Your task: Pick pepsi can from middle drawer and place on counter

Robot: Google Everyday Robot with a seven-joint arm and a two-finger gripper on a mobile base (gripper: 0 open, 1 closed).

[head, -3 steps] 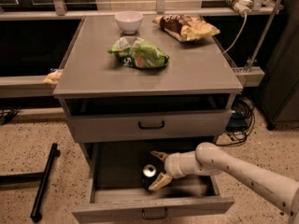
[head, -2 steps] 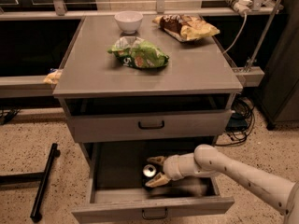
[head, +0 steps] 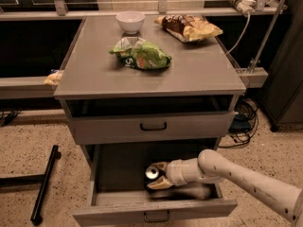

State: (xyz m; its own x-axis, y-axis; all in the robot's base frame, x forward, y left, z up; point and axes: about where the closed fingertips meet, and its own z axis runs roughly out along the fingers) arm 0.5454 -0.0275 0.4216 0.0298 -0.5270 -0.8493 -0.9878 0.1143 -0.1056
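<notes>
The pepsi can (head: 152,172) stands upright in the open middle drawer (head: 118,205), low in the frame just left of centre; the gripper (head: 155,176) reaches in from the right with its jaws spread to either side of the can, and whether they press on it yet is not clear. The close should land squarely on the can's body, not its silver top; then lift straight up, clear of the drawer front and the closed upper drawer (head: 151,126), before swinging up to the counter (head: 199,74).

Robot lab: speckled floor (head: 28,141), metal rails (head: 28,86), cables (head: 241,122); gripper (head: 155,175) inside middle drawer (head: 151,210).
</notes>
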